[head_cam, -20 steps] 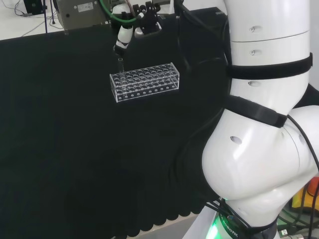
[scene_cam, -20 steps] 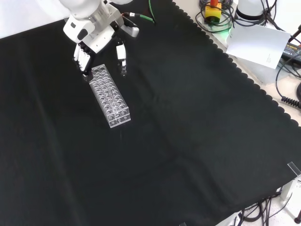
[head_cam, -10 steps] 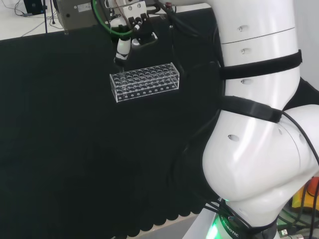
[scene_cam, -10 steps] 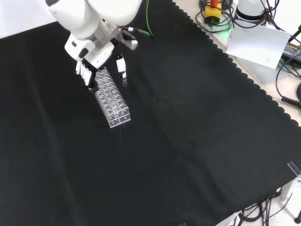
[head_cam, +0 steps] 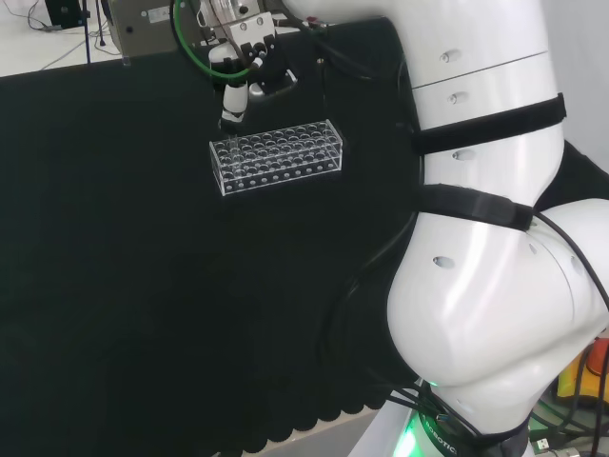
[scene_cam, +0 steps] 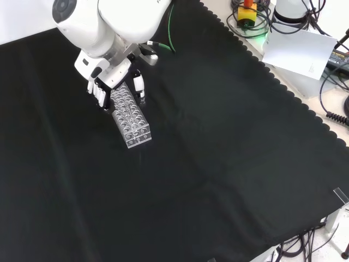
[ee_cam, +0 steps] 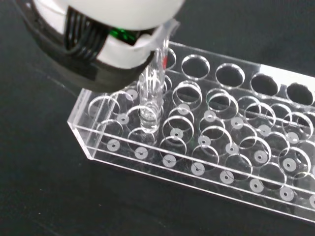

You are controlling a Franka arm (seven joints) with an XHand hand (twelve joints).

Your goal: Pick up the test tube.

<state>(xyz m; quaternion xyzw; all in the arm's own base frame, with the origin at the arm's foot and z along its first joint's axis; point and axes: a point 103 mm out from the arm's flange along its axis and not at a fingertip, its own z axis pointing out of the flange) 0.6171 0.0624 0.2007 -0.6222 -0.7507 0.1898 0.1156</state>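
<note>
A clear test tube [ee_cam: 150, 93] stands upright in a hole near one end of a clear plastic rack [head_cam: 276, 158] [scene_cam: 131, 113] [ee_cam: 231, 162]. The rack's other holes look empty. The black and white hand [scene_cam: 109, 82] [head_cam: 238, 86] hangs over the rack's far end in the front view. Its fingers [scene_cam: 100, 91] reach down above the rack's left side there and its thumb [scene_cam: 140, 87] above the right side, both fairly straight. In the wrist view a white part of the hand [ee_cam: 118, 46] lies right by the tube's top; I cannot see whether it touches the tube.
Black cloth [scene_cam: 218, 142] covers the bench around the rack. A green cable [head_cam: 190, 43] runs along the hand's wrist. The arm's big white links [head_cam: 495, 238] fill the head view's right. Cables and a sheet of paper [scene_cam: 299, 50] lie beyond the cloth's edge.
The hand has come down closer over the rack's end, but fingers and thumb are still above it. The arm's white link has swung further into the front view. The rack has not moved.
</note>
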